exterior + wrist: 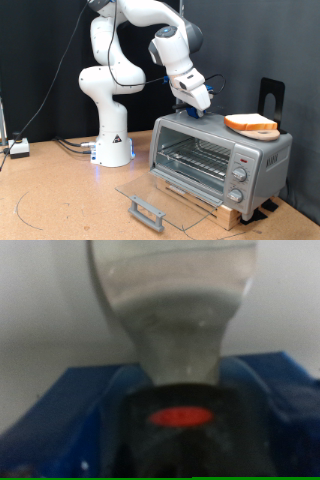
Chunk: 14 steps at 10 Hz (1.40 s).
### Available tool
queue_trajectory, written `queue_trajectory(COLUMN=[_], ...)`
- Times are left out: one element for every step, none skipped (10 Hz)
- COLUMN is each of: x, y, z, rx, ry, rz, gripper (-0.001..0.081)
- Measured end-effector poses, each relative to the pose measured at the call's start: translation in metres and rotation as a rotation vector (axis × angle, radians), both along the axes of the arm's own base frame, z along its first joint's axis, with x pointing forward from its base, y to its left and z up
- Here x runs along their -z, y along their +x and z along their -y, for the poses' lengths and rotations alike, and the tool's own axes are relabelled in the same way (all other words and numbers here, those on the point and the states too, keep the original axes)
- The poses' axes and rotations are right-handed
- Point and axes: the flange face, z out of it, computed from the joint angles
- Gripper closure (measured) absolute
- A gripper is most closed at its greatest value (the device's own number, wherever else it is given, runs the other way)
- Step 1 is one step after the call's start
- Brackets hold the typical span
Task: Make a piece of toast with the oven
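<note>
1. Silver-grey metal is what we see first: the small countertop toaster oven [220,162] with a glass door, which lies swung down and flat in front of it, so the wire rack [195,157] inside is exposed and bare.
2. We find the piece of toast [251,124], a flat slice with a pale tan face and an orange-brown crust, lying on the oven's roof towards the exterior view's right, not inside.
3. We place the white arm's two-finger gripper [197,108] low over the roof, towards the exterior view's left of the slice and apart from it; a black-handled tool with a red oval shows between its fingers.
4. We cannot tell whether the fingers are spread or closed: the exterior view shows them too small, and the wrist view is blurred (only a pale rounded shape, blue parts and the black handle with its red oval can be made out).
5. We judge the slice light and fairly stiff, with a dry face that should not slip, though it could crumble or dent under a hard squeeze.
6. We would take it across its thin edges at the crust, which looks the firmest part, since it lies flat and offers little height to pinch.
</note>
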Motion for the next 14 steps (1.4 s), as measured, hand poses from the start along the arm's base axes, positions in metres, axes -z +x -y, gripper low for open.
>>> queue_trajectory(x=[-0.0008, -0.0009, -0.0011, -0.0016, -0.0023, -0.0026, -0.0031, -0.0039, -0.0043, -0.0045, -0.0047, -0.0048, -0.0051, -0.0053], y=[0.0004, 0.0005, 0.0007, 0.0010, 0.0018, 0.0022, 0.0028, 0.0037, 0.0042, 0.0045, 0.0047, 0.0048, 0.0048, 0.0047], z=[-0.0001, 0.0000, 0.0002, 0.0005, 0.0016, 0.0023, 0.0030, 0.0036, 0.0038, 0.0039, 0.0040, 0.0039, 0.0036, 0.0034], rx=[0.000, 0.001, 0.001, -0.001, 0.001, 0.004, 0.002, -0.004, -0.010, -0.016, -0.027, -0.043, -0.060, -0.073], ry=[0.002, 0.004, 0.009, 0.017, 0.025, 0.025, 0.023, 0.021, 0.019, 0.017, 0.016, 0.017, 0.019, 0.022], rz=[0.001, 0.002, 0.002, 0.005, 0.007, 0.009, 0.019, 0.034, 0.042, 0.049, 0.057, 0.065, 0.073, 0.078], gripper=[0.0358, 0.0357, 0.0357, 0.0357, 0.0357, 0.0357, 0.0357, 0.0348, 0.0226, 0.0226, 0.0093, 0.0016, 0.0016, 0.0002])
